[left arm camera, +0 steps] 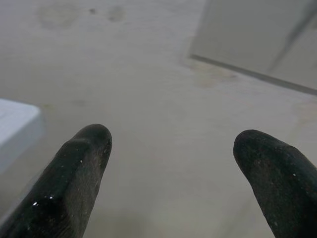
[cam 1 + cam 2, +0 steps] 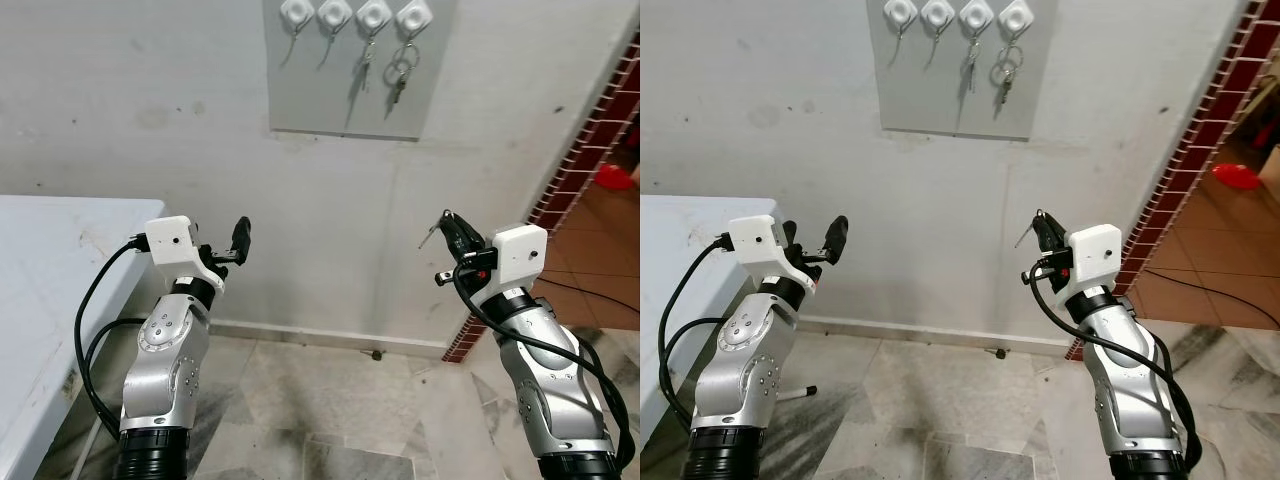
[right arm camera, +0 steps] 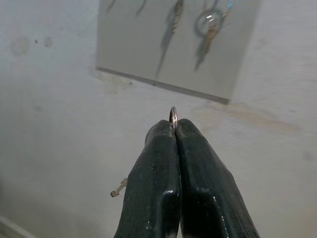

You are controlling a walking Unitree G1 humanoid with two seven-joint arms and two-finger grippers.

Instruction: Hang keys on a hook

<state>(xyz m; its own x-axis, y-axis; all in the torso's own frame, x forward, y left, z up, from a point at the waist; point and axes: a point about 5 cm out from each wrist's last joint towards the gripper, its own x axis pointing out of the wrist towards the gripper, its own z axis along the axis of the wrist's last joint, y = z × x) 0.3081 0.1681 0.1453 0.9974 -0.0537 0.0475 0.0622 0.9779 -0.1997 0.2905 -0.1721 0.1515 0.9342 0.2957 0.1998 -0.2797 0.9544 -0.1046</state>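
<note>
A grey board (image 2: 320,100) on the wall carries a row of white hooks. The two left hooks (image 2: 297,12) are bare. A key (image 2: 367,55) hangs from the third hook, and a ringed bunch of keys (image 2: 400,72) from the fourth hook (image 2: 413,16). My right gripper (image 2: 450,222) is raised below and right of the board, shut on a small metal key ring (image 3: 173,115). A key (image 3: 119,188) dangles beside the fingers. My left gripper (image 2: 238,243) is held up at lower left, open with nothing between its fingers (image 1: 81,168).
A white table (image 2: 40,290) stands at my left, close to the left arm. A red brick wall corner (image 2: 590,140) rises on the right, with a red object (image 2: 612,176) on the tiled floor behind it. Grey marble floor lies below.
</note>
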